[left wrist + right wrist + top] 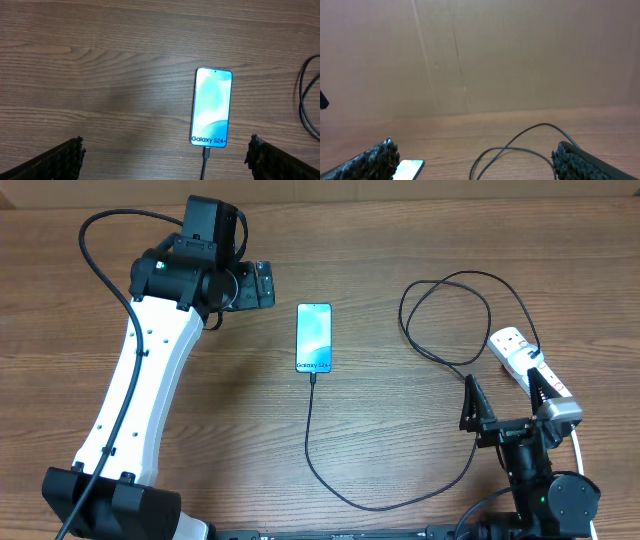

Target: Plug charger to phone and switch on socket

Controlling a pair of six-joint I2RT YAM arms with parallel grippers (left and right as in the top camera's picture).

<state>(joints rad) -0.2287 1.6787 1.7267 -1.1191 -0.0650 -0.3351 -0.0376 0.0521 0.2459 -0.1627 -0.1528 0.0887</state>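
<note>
Left fingers [62, 160] spread, empty, Galaxy phone [212, 107] with charger [204, 159] plugged in ahead of them; right fingers [372, 162] spread well above the table on the socket's side

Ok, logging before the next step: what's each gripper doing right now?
Left gripper: open, holding nothing.
Right gripper: open, holding nothing.

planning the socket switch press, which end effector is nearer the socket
Right. The right end effector is on the socket's side, well above the table; the left end effector is far off, on the other side of the phone.
</note>
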